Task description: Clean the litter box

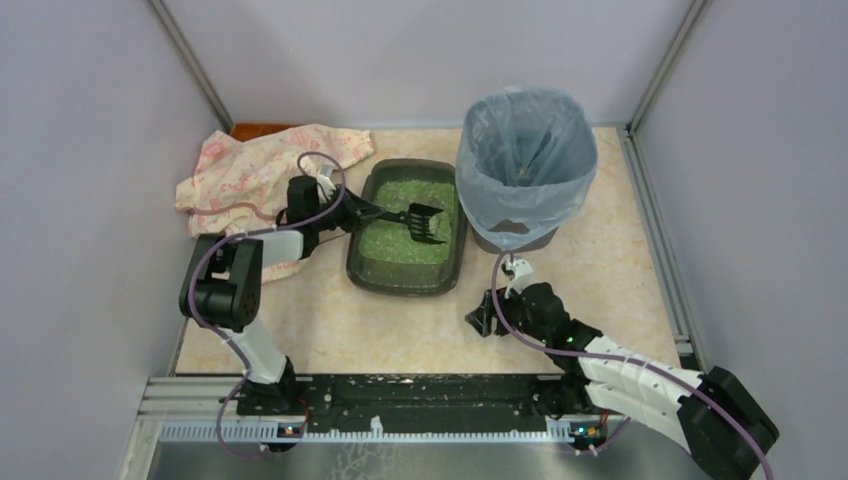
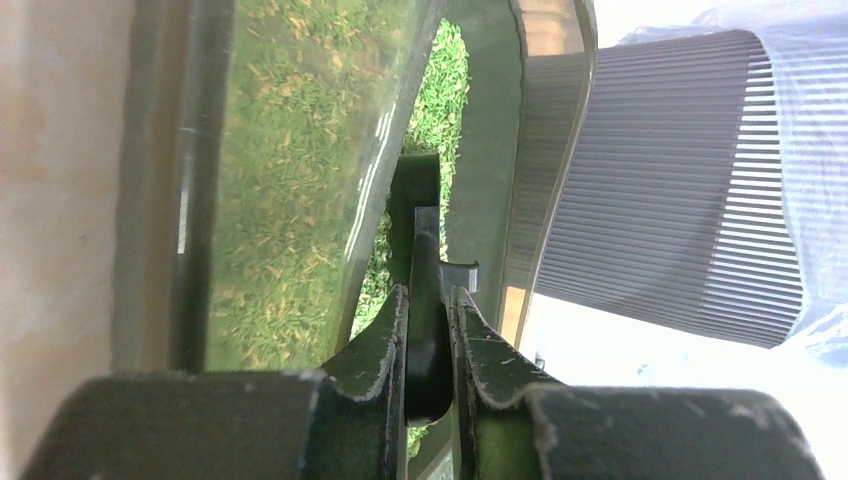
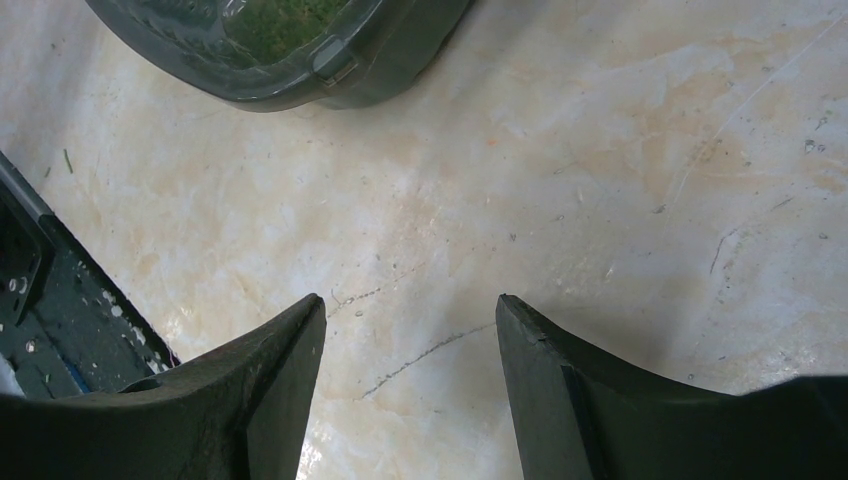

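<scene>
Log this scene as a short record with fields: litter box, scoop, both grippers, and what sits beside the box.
task object: shallow dark grey-green plastic litter box, green granular litter inside
tool: small black slotted scoop, head over the litter
left arm: left gripper shut on the scoop's handle
right arm: right gripper open, empty, over bare table
right of box: tall bin lined with blue-grey bag
left of box: pink floral cloth

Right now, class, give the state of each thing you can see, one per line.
litter box, uncovered, holding green litter
scoop, gripped, head over the box
bin, upright, bag-lined, top open
cloth, crumpled
left tool, shut on scoop
right tool, open, empty
</scene>
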Available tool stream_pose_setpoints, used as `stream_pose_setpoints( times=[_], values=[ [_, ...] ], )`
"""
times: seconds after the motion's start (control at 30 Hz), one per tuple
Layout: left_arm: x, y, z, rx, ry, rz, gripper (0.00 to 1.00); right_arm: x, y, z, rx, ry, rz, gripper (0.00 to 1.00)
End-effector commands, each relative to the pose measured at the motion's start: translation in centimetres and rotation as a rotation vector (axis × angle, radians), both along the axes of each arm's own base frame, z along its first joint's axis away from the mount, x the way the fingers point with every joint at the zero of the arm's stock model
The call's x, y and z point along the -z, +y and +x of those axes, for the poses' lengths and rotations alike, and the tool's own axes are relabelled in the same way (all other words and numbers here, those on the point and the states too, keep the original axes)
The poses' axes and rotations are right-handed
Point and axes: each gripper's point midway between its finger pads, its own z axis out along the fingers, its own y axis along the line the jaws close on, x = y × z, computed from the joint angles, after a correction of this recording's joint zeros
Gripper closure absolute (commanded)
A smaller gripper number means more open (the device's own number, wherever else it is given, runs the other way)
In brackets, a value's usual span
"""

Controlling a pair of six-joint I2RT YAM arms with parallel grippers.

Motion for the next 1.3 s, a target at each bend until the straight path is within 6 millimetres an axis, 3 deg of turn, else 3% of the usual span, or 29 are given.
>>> stream_pose_setpoints(
  times=[0.0, 0.37, 0.63, 0.73, 0.83, 0.93, 1.27],
  values=[
    [-2.2, 1.7, -0.2, -0.021, -0.034, -0.003, 1.0, -1.4, 0.4, 0.9, 0.006, -0.051, 0.033, 0.36],
    [-6.1, 4.6, -0.3, -0.105, -0.102, -0.11, 1.0, -1.3, 0.5, 0.9, 0.005, -0.05, 0.034, 0.36],
    [-7.8, 6.5, -1.0, -0.137, -0.138, -0.152, 1.0, -1.3, 0.4, 0.8, 0.007, -0.047, 0.033, 0.36],
    [-7.4, 8.2, -1.5, -0.164, -0.129, -0.181, 1.0, -1.4, 0.4, 0.8, 0.006, -0.051, 0.036, 0.36],
    [-6.4, 7.5, -2.8, -0.124, -0.113, -0.233, 1.0, -1.3, 0.5, 1.0, 0.007, -0.05, 0.037, 0.36],
    [-6.5, 9.5, -3.4, -0.13, -0.125, -0.317, 1.0, -1.3, 0.9, 1.0, -0.008, -0.044, 0.036, 0.36],
    [-4.8, 7.8, -4.8, -0.082, -0.101, -0.352, 1.0, -1.7, 1.2, 1.1, -0.015, -0.053, 0.05, 0.36]
  ],
)
